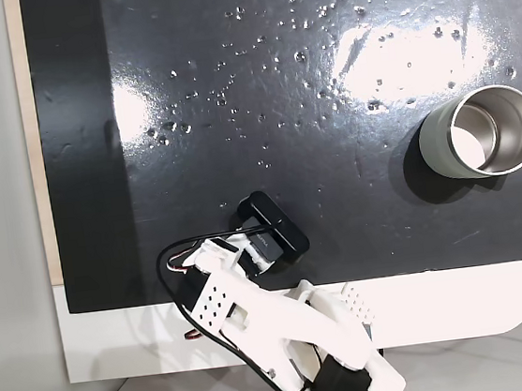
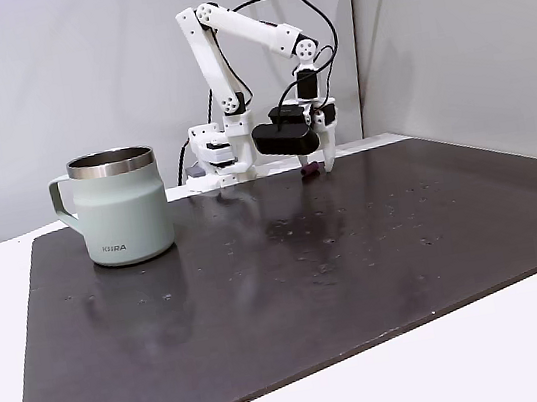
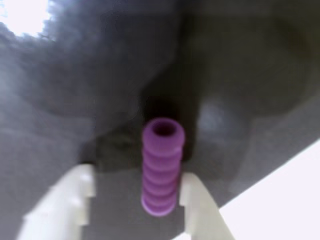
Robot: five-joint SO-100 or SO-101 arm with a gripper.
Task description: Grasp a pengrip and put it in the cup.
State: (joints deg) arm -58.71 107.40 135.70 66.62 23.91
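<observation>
Right now the biggest risk, judged from the wrist view, is a lopsided close. The pengrip [image 3: 160, 172] lies between the two pale fingers [image 3: 197, 197], just beside or touching the one on that view's right and well clear of the one on the left [image 3: 75, 195]. The gripper [image 3: 135, 200] is spread apart, not yet clamped on anything. If the jaws close from this offset, the far finger may sweep the soft ribbed rubber sideways or roll it along the black mat [image 3: 60, 130] instead of pinching it squarely. The pengrip's open end points toward the camera, so a hold near the near end alone could let it pivot out.

Seen from the low fixed view, the gripper [image 2: 318, 161] hangs with its tips at the mat [image 2: 357, 248], and a small purple speck, the pengrip [image 2: 311, 168], sits at the fingertips. The cup [image 2: 120, 208] stands upright well apart from the pengrip, toward that view's left, so a weak grasp would have a long carry in which to fail.

From the top-down fixed view, the arm's black wrist block covers the fingertips, and the cup [image 1: 480, 133] stands far off to the right of the gripper [image 1: 266, 225], near the mat's [image 1: 230, 86] edge. A release off-centre could strike the cup's rim.
</observation>
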